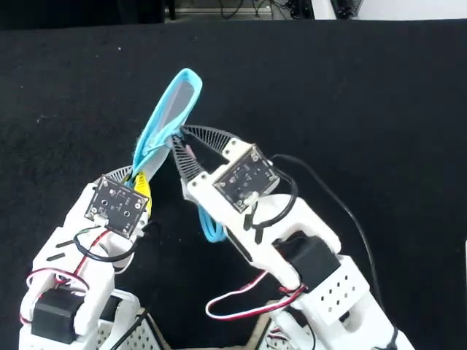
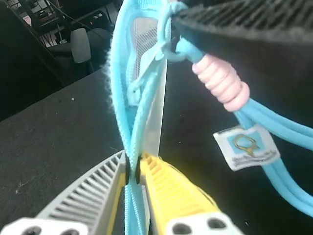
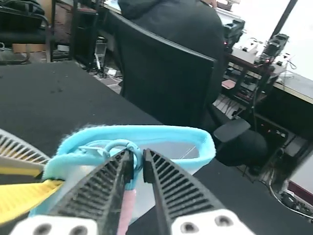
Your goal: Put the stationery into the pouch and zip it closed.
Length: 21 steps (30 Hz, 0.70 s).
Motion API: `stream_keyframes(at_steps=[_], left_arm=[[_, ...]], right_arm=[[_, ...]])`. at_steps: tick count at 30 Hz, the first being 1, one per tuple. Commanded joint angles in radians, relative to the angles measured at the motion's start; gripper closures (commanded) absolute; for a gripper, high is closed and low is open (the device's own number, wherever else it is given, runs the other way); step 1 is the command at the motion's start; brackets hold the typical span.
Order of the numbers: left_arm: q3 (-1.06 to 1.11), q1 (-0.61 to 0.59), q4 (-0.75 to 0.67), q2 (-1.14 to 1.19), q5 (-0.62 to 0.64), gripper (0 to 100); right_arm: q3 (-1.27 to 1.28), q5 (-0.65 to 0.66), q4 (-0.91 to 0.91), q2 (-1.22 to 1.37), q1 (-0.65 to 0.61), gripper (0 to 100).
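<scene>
A light blue pouch point(image 1: 174, 102) with a mesh side is held up off the black table point(image 1: 350, 102) between both arms. My left gripper point(image 1: 141, 172), with one grey and one yellow finger, is shut on the pouch's lower edge point(image 2: 131, 147). My right gripper point(image 1: 178, 143), with black ribbed fingers, is shut on the zipper pull at the pouch's rim point(image 3: 146, 134). In the right wrist view the pull's ring point(image 3: 119, 146) sits just past the fingertips point(image 3: 120, 166). A pink bead point(image 2: 221, 82), a white tag point(image 2: 247, 147) and a blue cord loop point(image 1: 211, 224) hang from the pull.
An office chair point(image 3: 166, 78) and desks stand beyond the table's far edge. Both arm bases crowd the near edge, and red and black cables point(image 1: 241, 302) hang under the right arm.
</scene>
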Motion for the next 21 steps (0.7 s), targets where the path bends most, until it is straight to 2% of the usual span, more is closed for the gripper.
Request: stream_keyframes(at_steps=[1,21], left_arm=[[0.015,0.005,0.014,-0.002,-0.002,97],[0.008,0.005,0.041,-0.002,-0.002,97]], right_arm=[[-0.073,-0.005,-0.037,-0.001,0.097,98.8],[-0.077,-0.006,-0.351,0.285,0.278,98.7]])
